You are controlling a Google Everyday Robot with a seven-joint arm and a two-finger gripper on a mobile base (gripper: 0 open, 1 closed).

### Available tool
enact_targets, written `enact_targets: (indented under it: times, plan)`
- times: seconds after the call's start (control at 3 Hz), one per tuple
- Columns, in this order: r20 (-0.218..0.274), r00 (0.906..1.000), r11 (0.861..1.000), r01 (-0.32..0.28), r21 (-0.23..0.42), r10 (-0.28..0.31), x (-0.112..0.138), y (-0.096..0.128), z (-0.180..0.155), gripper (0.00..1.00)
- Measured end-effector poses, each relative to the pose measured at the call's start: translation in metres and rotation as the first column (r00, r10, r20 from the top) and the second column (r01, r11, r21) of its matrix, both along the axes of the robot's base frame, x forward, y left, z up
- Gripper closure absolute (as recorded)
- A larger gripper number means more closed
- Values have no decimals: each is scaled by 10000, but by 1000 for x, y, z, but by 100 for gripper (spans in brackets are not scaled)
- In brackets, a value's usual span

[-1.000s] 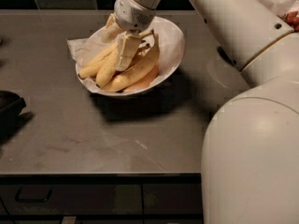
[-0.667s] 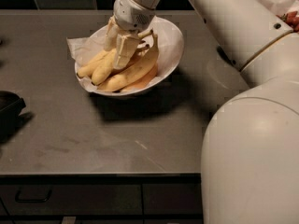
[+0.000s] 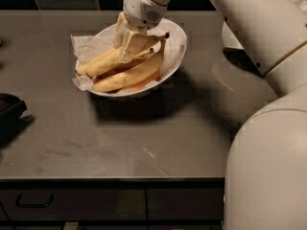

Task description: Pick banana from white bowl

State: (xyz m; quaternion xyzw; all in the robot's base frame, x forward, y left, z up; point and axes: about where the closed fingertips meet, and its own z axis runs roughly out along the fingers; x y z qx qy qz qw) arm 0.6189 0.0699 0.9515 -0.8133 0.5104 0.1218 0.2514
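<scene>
A: Where is the banana [image 3: 103,65]?
B: In the bowl [image 3: 178,42], uppermost of the fruit, on crinkled paper [image 3: 84,44]. A longer curved banana [image 3: 139,73] lies against its near side, with an orange-tinted one [image 3: 144,85] beneath that.
A: And the gripper [image 3: 128,51]?
B: Down in the bowl, over the banana's right half as seen. It is closed. The arm [image 3: 249,18] slants up to the right.
A: The surface?
B: A dark grey counter [image 3: 144,138], dully reflective and faintly smudged; the bowl stands on its far half. A black object [image 3: 9,111] sits at the left edge. Below the front edge are dark drawers [image 3: 96,202], one handle [image 3: 33,204] showing. Behind are dark tiles [image 3: 62,1]. The robot's white body [image 3: 268,176] fills the lower right.
</scene>
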Motion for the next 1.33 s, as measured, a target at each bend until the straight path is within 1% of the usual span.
enact_targets:
  times: [0.33,0.67,1.0,1.33]
  plan:
    - [757,9958,9986,499,182,-512,-4,-14,31,100]
    - [1382,9870,9962,766,409,-816,-13,-28,66,100]
    - [2004,9752,9950,850,525,-939,-28,-41,105,100]
    - [2044,9727,9928,974,702,-1098,-47,-54,128,100]
